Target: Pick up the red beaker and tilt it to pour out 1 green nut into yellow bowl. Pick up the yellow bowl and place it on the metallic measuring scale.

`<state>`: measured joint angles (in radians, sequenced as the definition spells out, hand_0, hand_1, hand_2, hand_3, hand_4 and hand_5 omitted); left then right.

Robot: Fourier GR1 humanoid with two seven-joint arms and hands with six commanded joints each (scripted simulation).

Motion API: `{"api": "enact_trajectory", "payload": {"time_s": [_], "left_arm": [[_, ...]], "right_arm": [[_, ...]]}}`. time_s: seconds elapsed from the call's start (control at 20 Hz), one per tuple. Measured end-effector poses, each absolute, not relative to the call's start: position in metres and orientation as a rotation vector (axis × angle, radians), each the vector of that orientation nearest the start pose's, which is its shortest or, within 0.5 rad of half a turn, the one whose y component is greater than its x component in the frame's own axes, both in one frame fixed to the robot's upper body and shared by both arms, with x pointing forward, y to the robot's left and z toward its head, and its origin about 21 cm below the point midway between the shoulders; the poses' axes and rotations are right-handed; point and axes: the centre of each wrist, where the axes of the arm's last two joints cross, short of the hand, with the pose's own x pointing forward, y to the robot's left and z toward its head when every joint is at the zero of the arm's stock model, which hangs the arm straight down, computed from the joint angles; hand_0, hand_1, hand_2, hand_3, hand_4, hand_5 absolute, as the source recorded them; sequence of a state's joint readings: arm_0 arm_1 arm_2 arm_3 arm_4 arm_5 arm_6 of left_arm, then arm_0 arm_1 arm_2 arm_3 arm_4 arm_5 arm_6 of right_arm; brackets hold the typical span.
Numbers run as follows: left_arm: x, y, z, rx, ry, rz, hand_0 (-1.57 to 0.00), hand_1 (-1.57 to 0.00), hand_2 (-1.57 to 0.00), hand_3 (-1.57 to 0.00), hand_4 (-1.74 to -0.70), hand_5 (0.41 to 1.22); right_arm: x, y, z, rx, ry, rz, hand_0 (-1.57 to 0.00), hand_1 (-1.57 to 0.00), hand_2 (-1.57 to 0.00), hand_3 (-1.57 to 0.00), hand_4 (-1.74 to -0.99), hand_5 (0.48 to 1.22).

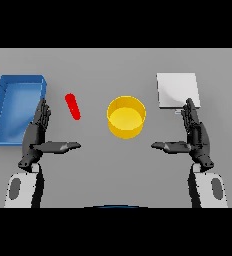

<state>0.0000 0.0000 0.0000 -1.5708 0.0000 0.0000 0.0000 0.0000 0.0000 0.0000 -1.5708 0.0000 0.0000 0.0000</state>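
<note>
Head view: grey surface (93,170) with four things on it and both hands above its near half. Yellow bowl (126,116) stands just above the middle of the scene, round, upright, and nothing shows inside it. Red beaker (73,106) is at ten o'clock from the bowl, apart from it; it shows as a narrow red shape slanted from upper left to lower right, and whether it lies flat or stands tilted cannot be told. No green nut can be made out. Metallic measuring scale (176,90), a pale square plate, sits at two o'clock from the bowl, also apart from it. Blue tray (0,107) with raised walls lies at the far nine o'clock side.

Left hand (37,131) is at eight o'clock from the bowl, between tray and beaker and below both; its fingers are straight and close together, pointing to twelve o'clock, thumb stretched toward three o'clock, holding nothing. Right hand (195,132) mirrors it at four o'clock from the bowl, fingers straight and close together, their tips overlapping the scale's near edge, thumb toward nine o'clock, holding nothing.
</note>
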Motion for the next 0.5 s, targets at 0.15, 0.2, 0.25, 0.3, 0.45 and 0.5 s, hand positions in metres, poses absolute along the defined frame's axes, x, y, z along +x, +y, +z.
{"api": "enact_trajectory", "payload": {"time_s": [0.15, 0.2, 0.25, 0.3, 0.45, 0.5], "left_arm": [[0.244, 0.228, -0.004, -0.003, -1.577, 0.000, 0.00, 0.00, 0.00, 0.00, -1.14, 0.660], [0.242, 0.227, -0.004, -0.003, -1.578, 0.000, 0.00, 0.00, 0.00, 0.00, -1.14, 0.660], [0.240, 0.226, -0.004, -0.004, -1.579, 0.000, 0.00, 0.00, 0.00, 0.00, -1.14, 0.660], [0.239, 0.228, -0.004, -0.005, -1.577, 0.001, 0.00, 0.00, 0.00, 0.00, -1.14, 0.660], [0.212, 0.219, 0.013, 0.062, -1.648, -0.183, 0.00, 0.00, 0.00, 0.00, -1.14, 0.662], [0.209, 0.220, 0.019, 0.073, -1.641, -0.207, 0.00, 0.00, 0.00, 0.00, -1.14, 0.660]], "right_arm": [[0.249, -0.229, -0.003, -0.001, -1.571, -0.001, 0.00, 0.00, 0.00, 0.00, -1.071, 0.578], [0.249, -0.229, -0.003, -0.001, -1.571, -0.001, 0.00, 0.00, 0.00, 0.00, -1.071, 0.578], [0.249, -0.229, -0.003, -0.001, -1.571, 0.000, 0.00, 0.00, 0.00, 0.00, -1.071, 0.578], [0.249, -0.231, -0.002, 0.000, -1.576, -0.003, 0.00, 0.00, 0.00, 0.00, -1.071, 0.578], [0.231, -0.226, 0.006, -0.215, -1.709, 0.263, 0.00, 0.00, 0.00, 0.00, -1.064, 0.577], [0.229, -0.227, 0.009, -0.240, -1.719, 0.289, 0.00, 0.00, 0.00, 0.00, -1.071, 0.581]]}}
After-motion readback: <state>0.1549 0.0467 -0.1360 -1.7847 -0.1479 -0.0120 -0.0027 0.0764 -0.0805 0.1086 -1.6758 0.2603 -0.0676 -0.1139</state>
